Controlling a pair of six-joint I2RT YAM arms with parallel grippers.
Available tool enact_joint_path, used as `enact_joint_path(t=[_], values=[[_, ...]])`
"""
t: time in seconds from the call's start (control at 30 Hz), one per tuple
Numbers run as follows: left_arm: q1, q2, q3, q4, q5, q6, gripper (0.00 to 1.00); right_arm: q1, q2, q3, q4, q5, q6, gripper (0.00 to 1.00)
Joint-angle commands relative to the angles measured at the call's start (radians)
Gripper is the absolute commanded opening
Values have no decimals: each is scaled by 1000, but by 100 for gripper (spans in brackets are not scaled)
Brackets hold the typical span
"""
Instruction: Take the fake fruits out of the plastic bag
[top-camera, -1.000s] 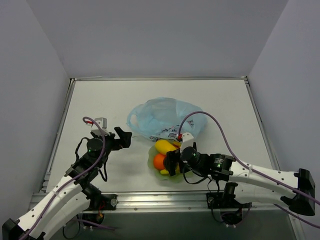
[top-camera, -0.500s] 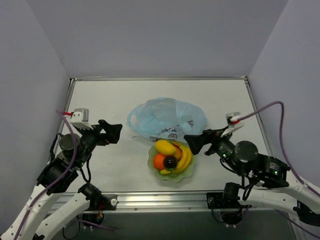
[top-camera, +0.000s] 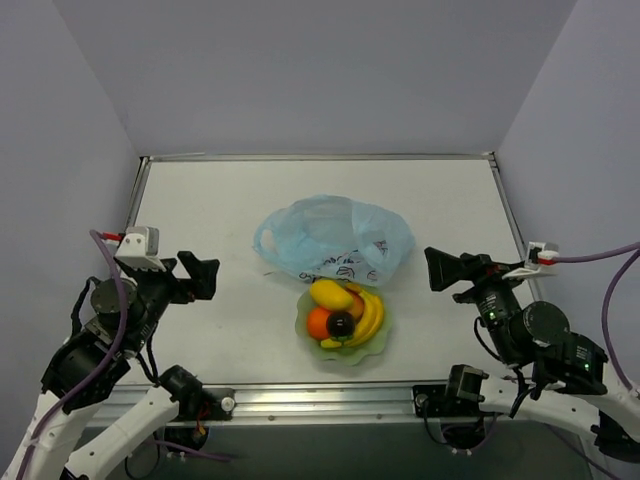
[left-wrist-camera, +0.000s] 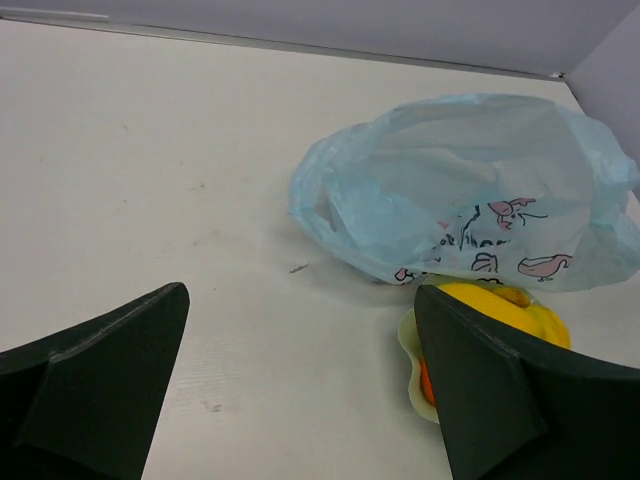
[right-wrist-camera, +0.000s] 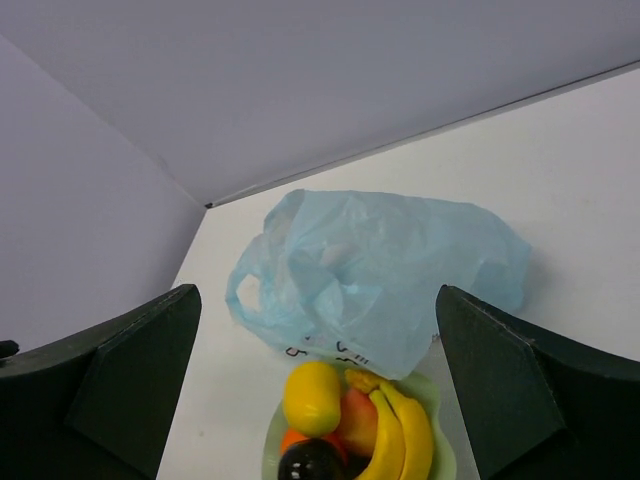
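Glossy fake fruits (top-camera: 342, 312) fill the bowl (top-camera: 375, 344) between our left gripper (top-camera: 200, 277) and right gripper (top-camera: 445, 270), both spread empty since the plastic bag (top-camera: 330, 238) looks emptied.

Body: left arm (top-camera: 95, 345) and right arm (top-camera: 545, 335) have white links and black joint housings. Purple cables (top-camera: 595, 254) leave the wrists at red connectors. The camera box (top-camera: 140, 243) is pale grey. The fingers (left-wrist-camera: 100, 390) are dark, matte and wedge-shaped.
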Motion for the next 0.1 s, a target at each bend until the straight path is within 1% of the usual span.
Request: enact_joint_path(t=[0.0, 0.07], values=[[-4, 13, 43, -17, 4, 24, 94, 5, 73, 19, 32, 103, -20, 100], [-4, 27, 61, -7, -12, 24, 94, 5, 107, 62, 33, 128, -17, 100]])
